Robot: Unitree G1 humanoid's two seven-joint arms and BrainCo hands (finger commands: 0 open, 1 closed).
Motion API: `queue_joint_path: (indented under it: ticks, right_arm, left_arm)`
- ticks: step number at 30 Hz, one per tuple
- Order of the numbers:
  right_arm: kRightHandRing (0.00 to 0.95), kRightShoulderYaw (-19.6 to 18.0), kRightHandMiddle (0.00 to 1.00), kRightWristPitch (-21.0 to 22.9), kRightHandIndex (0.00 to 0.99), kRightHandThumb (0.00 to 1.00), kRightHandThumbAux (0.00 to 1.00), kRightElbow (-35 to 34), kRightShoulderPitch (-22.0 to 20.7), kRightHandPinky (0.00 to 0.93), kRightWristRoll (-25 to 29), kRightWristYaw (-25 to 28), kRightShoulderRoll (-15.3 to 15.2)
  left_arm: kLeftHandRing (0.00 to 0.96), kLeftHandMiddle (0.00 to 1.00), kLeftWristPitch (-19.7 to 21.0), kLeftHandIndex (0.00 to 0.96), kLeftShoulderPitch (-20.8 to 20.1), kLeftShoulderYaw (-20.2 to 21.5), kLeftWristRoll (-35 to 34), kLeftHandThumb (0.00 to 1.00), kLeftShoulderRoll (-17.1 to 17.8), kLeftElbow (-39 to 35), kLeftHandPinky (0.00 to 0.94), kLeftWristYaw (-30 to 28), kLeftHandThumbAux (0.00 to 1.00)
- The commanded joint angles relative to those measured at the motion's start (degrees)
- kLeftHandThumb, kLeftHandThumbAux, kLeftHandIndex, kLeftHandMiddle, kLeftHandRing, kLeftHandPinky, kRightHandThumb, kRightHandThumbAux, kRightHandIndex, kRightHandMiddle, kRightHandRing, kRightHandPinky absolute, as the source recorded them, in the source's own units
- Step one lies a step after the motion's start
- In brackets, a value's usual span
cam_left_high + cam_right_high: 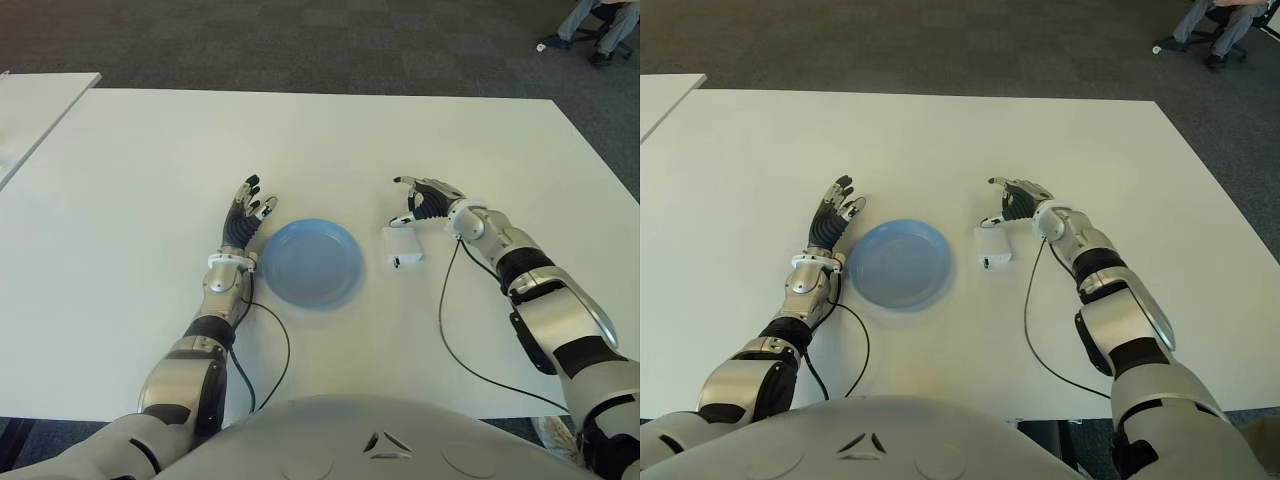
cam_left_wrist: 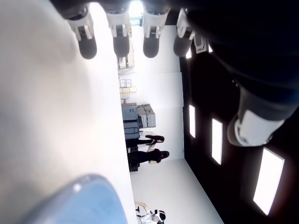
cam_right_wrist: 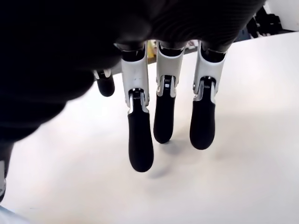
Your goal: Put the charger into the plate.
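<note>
A small white charger (image 1: 402, 244) lies on the white table (image 1: 330, 140), just right of a light blue plate (image 1: 312, 261). The plate holds nothing. My right hand (image 1: 424, 200) hovers just behind and to the right of the charger, fingers spread and holding nothing; its fingers (image 3: 140, 140) hang loosely over bare tabletop. My left hand (image 1: 248, 212) shows at the plate's left rim, fingers (image 2: 119, 37) extended and holding nothing. The plate's edge (image 2: 79, 203) appears in the left wrist view.
A second white table (image 1: 30, 110) stands at the far left. Dark carpet lies beyond the table, with a seated person's legs (image 1: 585, 25) at the far right corner. Black cables (image 1: 455, 330) run along both forearms over the table.
</note>
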Motion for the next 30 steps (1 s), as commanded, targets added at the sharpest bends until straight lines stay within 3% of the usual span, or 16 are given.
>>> queue_joint_path:
  ticks: [1,4,10,17,21,25,30]
  right_arm:
    - [0.625,5.67,0.581,-2.68,0.000,0.000,0.597,0.56,5.41,0.330,-7.24,-0.40,-4.65]
    - [0.608,7.49,0.569,-5.05,0.000,0.000,0.604,-1.44,6.27,0.241,-9.04,-1.49,-6.99]
    - [0.586,8.37,0.554,-8.12,0.000,0.000,0.596,-9.00,9.57,0.172,-9.38,-0.10,-11.90]
    - [0.564,7.81,0.518,-9.98,0.000,0.000,0.580,-12.19,11.71,0.126,-8.16,1.29,-13.97]
    - [0.468,7.04,0.331,-11.16,0.000,0.000,0.579,-13.65,12.87,0.034,-7.44,0.73,-14.65]
    - [0.287,5.91,0.158,-12.28,0.000,0.000,0.578,-15.21,14.13,0.007,-6.88,-0.66,-15.25]
    - [0.171,4.67,0.075,-12.93,0.000,0.000,0.581,-16.33,15.20,0.001,-6.61,-1.51,-15.47]
  left_arm:
    - [0.026,0.019,2.83,0.000,4.29,-0.30,0.21,0.000,-0.54,3.07,0.057,0.09,0.554]
    - [0.026,0.020,2.78,0.000,4.22,-0.29,0.25,0.000,-0.46,3.18,0.056,0.07,0.554]
    - [0.027,0.021,2.97,0.000,4.13,-0.22,0.25,0.000,-0.24,3.35,0.053,0.08,0.553]
    - [0.025,0.019,3.30,0.000,3.95,-0.09,0.20,0.000,-0.03,3.79,0.050,0.14,0.551]
    - [0.022,0.017,3.23,0.000,3.91,-0.15,0.28,0.000,0.21,3.92,0.050,0.12,0.547]
    - [0.023,0.018,3.05,0.000,3.99,-0.27,0.37,0.000,0.26,3.92,0.050,0.08,0.547]
    - [0.021,0.015,2.89,0.000,4.08,-0.24,0.30,0.000,0.28,3.90,0.047,-0.09,0.549]
